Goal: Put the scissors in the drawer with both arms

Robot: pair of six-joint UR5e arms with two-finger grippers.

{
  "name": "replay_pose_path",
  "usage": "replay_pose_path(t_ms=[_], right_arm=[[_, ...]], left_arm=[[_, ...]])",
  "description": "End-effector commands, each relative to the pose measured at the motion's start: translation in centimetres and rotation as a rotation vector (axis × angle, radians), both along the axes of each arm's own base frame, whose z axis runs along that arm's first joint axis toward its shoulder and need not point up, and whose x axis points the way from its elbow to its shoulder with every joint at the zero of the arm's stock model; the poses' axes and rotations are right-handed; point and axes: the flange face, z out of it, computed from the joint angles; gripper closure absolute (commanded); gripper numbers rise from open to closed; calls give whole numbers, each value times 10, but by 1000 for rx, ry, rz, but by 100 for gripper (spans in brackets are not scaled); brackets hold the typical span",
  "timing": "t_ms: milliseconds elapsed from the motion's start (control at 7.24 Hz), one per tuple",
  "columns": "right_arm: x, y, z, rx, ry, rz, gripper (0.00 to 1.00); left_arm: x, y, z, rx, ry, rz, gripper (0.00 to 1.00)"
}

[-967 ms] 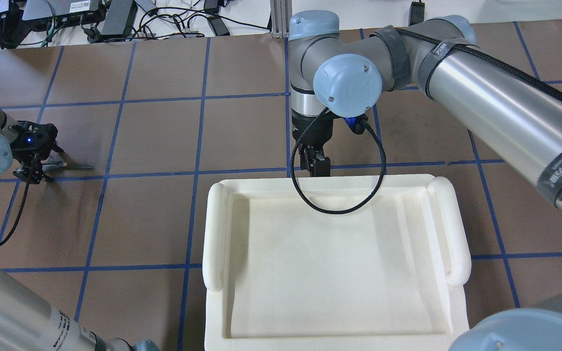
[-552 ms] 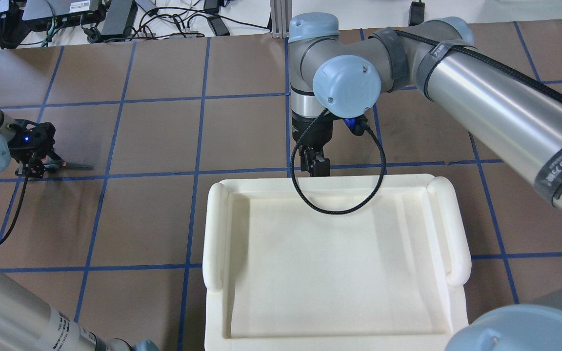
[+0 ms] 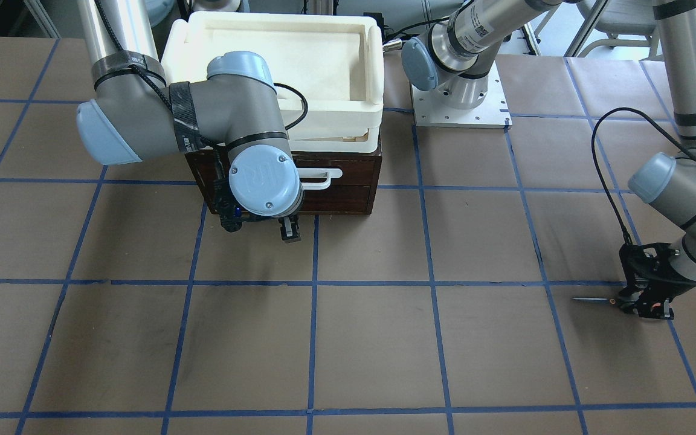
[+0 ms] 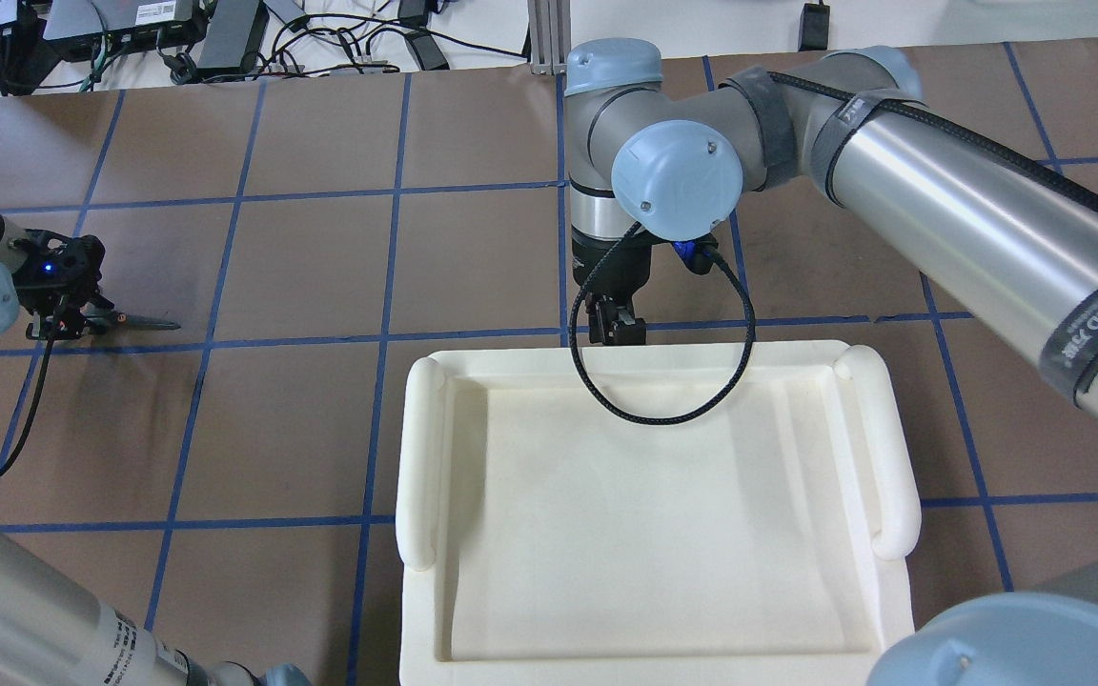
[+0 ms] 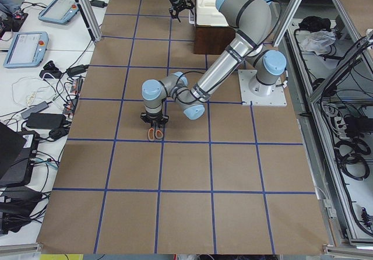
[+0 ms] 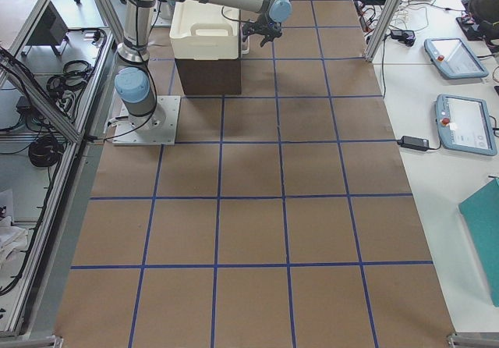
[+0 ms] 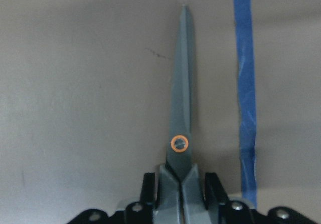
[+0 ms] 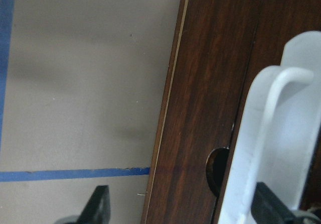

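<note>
The drawer [image 3: 348,193] is a dark brown box of glossy, streaked wood. A smooth white bar handle [image 3: 324,178] with rounded corners stands out from its front. On top of the drawer sits a cream-white plastic tray [image 3: 378,66], matte, with thick rolled rims. The table [image 3: 372,338] under the drawer is dull brown sheeting crossed by a grid of blue tape.

The scissors [image 7: 180,93] lie well apart from the drawer, off to the robot's left of it, flat on the brown sheeting just beside a tape line. Their thin dark metal blades are shut into one narrow point, with an orange ring at the pivot. In the left side view the orange-lined loop handles stick out behind the pincer.

The left gripper [image 7: 179,189] is over the scissors, its black fingers [image 7: 149,184] pressed in on the grey shanks just behind the pivot, pinching them. The blades stick out ahead of it, pointing toward the drawer's side of the table.

The right gripper [image 3: 287,232] hangs just in front of the drawer's front, above the handle. Its wrist view shows it spread wide, one finger [image 8: 100,204] over the table and the other over the handle.

A round blue cap on the right arm's wrist carries a raised "UR" mark. The white lettering on its black strap cannot be read in full.
</note>
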Motion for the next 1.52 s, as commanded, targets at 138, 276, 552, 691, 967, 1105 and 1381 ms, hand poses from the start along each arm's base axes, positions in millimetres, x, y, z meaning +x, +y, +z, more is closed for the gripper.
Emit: replay_pose_path(t_ms=[138,276,552,691,967,1105,1381], right_arm=[[0,-2,-6,4,0,6,0],[1,-2,-6,2,-4,12,0],[3,-10,-3,-59,-20,16,0],[3,-13,-2,-78,-22,20,0],[3,-16,1,-99,-23,23,0],[4,-17,3,-105,-28,32,0],[4,-22,4,-135,-38,33,0]], left_arm=[[-1,-4,29,-52,-23,-8,92],[-1,-4,34,-58,-28,-8,93],[-4,-6,41,-85,-8,-13,98],[-10,-13,58,-133,12,-23,98],[-33,-26,94,-151,17,-15,100],[-62,-40,120,-162,17,-3,100],[-113,-54,174,-134,63,61,100]])
